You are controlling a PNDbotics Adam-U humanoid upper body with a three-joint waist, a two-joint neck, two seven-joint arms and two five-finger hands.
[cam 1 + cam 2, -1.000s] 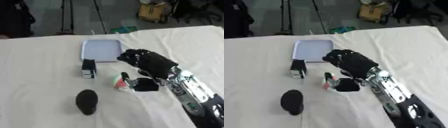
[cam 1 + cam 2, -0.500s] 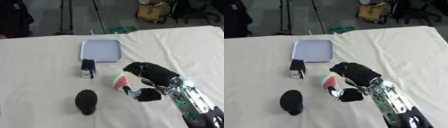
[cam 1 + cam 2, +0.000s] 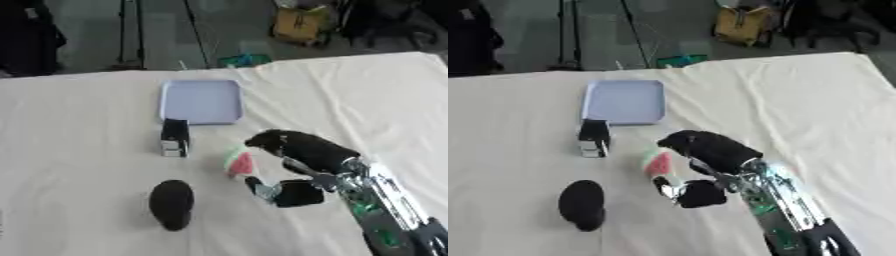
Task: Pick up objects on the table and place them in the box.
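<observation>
- Cream cloth covers the tabletop [image 3: 79,125]; beyond its far edge lies a dim floor with stands and a yellow item.
- Right hand [image 3: 302,150]: enters from the lower right. Its black fingers arch over the small red, white and green wedge-shaped object [image 3: 238,161] and its thumb is set below. The fingers bracket the object's right side, apparently touching it. They have not closed on it.
- Judgement: this posture suits a grasp from the side, so the object can be lifted clear of the cloth.
- Shallow pale-blue square box [image 3: 201,101]: sits ahead and left of the hand, with nothing inside.
- Small black-and-white rectangular block [image 3: 174,138]: stands left of the hand, just short of the box.
- Dark oval object [image 3: 171,204]: lies nearer and left, well apart.
- Left hand: not visible.
</observation>
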